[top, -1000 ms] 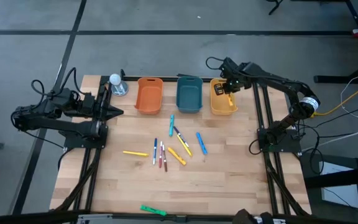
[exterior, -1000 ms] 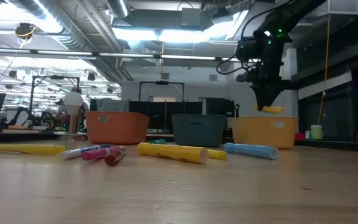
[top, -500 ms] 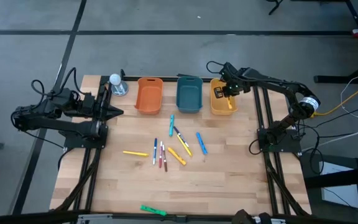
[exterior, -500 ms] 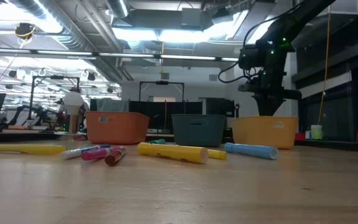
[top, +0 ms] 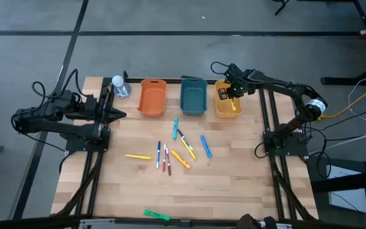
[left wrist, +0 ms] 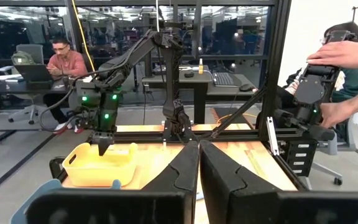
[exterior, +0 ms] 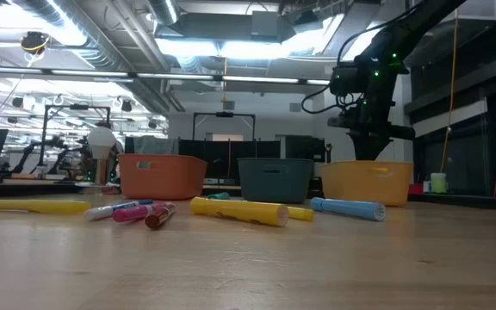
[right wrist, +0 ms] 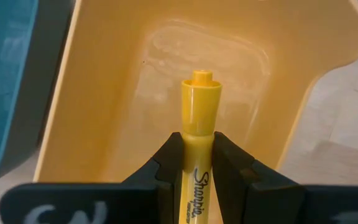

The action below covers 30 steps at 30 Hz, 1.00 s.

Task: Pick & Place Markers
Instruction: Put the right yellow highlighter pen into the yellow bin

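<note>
one yellow marker [right wrist: 199,134] btwn right gripper [right wrist: 197,163] fingers

orange bin [top: 152,97], teal bin [top: 193,96], green stick [top: 155,215] (near table edge).

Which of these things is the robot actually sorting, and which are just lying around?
Part of the job:
- yellow marker held by the right gripper
- yellow bin below it
- loose markers on the table

Just lying about:
- green stick
- white ball
- left gripper, waiting

Robotics lab: exposed ceiling ducts [exterior: 102,34], desks with monitors [left wrist: 229,78], person [left wrist: 64,59] at laptop.
</note>
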### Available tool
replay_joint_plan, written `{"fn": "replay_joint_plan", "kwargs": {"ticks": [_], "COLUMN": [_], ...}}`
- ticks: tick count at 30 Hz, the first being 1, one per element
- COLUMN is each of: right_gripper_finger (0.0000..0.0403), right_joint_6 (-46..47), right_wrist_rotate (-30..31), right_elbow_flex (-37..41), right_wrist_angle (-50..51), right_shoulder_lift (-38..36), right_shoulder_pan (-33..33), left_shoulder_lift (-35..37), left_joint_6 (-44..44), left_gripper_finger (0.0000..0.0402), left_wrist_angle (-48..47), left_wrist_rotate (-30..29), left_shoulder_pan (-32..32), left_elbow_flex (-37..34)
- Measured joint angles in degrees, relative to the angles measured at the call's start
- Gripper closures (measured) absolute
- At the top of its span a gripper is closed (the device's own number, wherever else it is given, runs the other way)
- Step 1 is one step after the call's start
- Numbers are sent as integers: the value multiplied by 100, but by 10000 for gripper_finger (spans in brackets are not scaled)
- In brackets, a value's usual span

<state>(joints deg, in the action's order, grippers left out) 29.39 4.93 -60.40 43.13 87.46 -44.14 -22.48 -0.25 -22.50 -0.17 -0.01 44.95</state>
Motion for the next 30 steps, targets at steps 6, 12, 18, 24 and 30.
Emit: {"fn": "replay_joint_plan", "kwargs": {"ticks": [6, 12, 18, 24, 30], "right_gripper_finger": [338, 338, 338, 338, 338], "right_joint_6": [11, 15, 15, -4, -4], "right_wrist_rotate": [0, 2, 0, 0, -2], "right_elbow_flex": [0, 0, 0, 0, 0], "right_wrist_angle": [0, 2, -27, -24, -50], "right_shoulder_lift": [0, 144, 350, 605, 763], "right_shoulder_pan": [-1, -57, -57, -92, -92], "left_shoulder_lift": [0, 0, 1, -1, -1], "left_joint_6": [0, 0, 0, 0, 0], "left_gripper_finger": [393, 390, 391, 392, 389], "left_wrist_angle": [0, 0, -1, -1, -1], "left_wrist_rotate": [0, -2, 0, 0, 0], "left_shoulder_pan": [0, 0, 0, 0, 0], "left_elbow_flex": [0, 0, 0, 0, 0]}}
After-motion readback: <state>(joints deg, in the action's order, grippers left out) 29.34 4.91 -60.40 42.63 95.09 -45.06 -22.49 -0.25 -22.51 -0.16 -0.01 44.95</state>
